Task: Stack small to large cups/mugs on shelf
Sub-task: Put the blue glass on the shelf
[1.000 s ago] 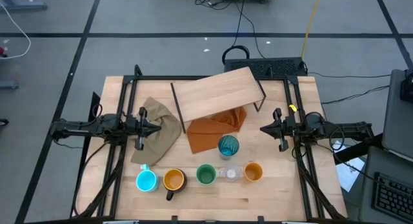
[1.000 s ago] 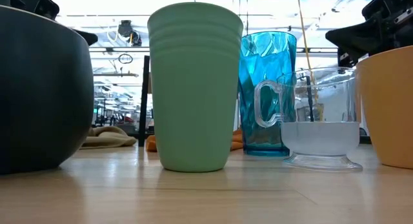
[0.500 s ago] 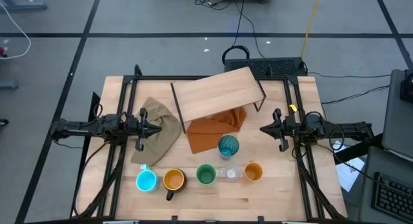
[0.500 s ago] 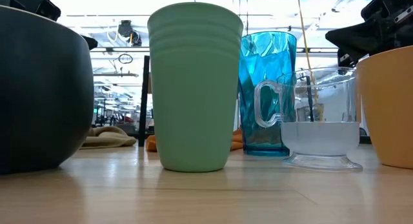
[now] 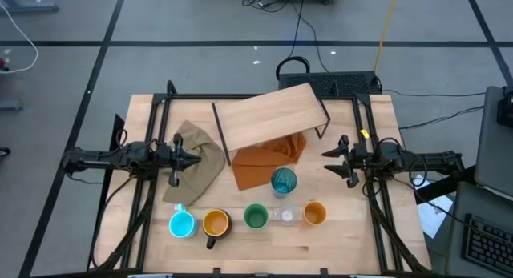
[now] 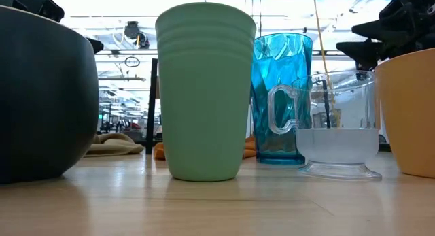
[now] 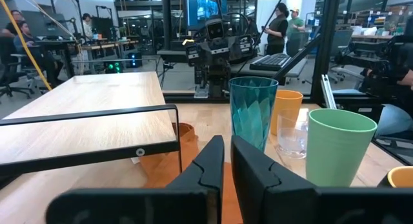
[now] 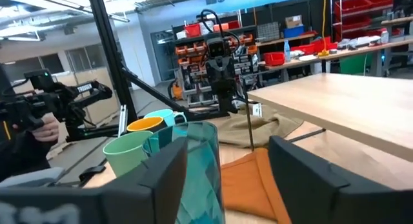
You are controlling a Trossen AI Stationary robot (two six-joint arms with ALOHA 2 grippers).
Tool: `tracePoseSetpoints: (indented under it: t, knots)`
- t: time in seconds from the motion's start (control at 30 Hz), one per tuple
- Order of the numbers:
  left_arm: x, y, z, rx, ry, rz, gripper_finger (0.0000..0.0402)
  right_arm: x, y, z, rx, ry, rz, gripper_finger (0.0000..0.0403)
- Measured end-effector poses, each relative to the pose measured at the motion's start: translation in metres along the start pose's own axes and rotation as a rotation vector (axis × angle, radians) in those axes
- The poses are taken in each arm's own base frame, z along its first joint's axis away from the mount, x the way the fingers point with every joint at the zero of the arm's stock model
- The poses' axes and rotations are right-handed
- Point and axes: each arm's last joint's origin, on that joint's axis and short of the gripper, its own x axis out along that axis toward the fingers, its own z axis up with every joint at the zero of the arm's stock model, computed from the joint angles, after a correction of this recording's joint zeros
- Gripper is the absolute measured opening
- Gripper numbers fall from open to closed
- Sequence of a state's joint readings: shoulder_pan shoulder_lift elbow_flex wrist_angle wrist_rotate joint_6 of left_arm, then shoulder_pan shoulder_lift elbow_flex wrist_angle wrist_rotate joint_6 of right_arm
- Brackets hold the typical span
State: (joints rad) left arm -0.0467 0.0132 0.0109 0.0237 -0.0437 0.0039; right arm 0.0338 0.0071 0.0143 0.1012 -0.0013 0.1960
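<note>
The cups stand in a row near the table's front edge: blue mug (image 5: 182, 224), black mug with yellow inside (image 5: 216, 223), green cup (image 5: 256, 216), clear glass (image 5: 286, 215), orange cup (image 5: 314, 213). The teal tumbler (image 5: 283, 181) stands just behind them just in front of the edge of an orange cloth. The plywood shelf (image 5: 268, 118) stands on its black legs at the table's far middle, turned askew. My left gripper (image 5: 197, 158) is shut over a tan cloth at the left, holding nothing. My right gripper (image 5: 327, 161) hangs open at the right, level with the tumbler, with nothing between its fingers.
A tan cloth (image 5: 196, 162) lies crumpled at the left under my left gripper. An orange cloth (image 5: 260, 166) lies partly under the shelf's near edge. Black frame rails (image 5: 152, 190) run along both table sides. Bare tabletop shows right of the shelf.
My right gripper has opened; its fingers stood together a second ago and now stand apart. Neither arm has shifted, and the cups and shelf stay where they were.
</note>
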Motion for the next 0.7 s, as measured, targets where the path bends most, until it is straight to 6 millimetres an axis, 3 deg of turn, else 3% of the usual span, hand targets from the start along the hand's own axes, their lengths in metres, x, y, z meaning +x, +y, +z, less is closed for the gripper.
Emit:
tracePoseSetpoints:
  t: [0.17, 0.3, 0.47, 0.7]
  knots:
    - [0.000, 0.000, 0.000, 0.000, 0.000, 0.002, 0.0031, 0.000, 0.001, 0.008, 0.036, -0.078, 0.009, 0.0230]
    - [0.000, 0.000, 0.000, 0.000, 0.000, 0.007, 0.0031, 0.002, 0.001, 0.006, 0.033, 0.007, -0.011, 0.0225]
    - [0.000, 0.000, 0.000, -0.007, 0.002, 0.008, 0.0031, 0.013, 0.006, 0.035, 0.000, 0.052, -0.028, 0.0220]
    - [0.000, 0.000, 0.000, -0.009, 0.004, 0.009, 0.0031, 0.048, 0.014, 0.073, -0.050, 0.206, -0.033, 0.0220]
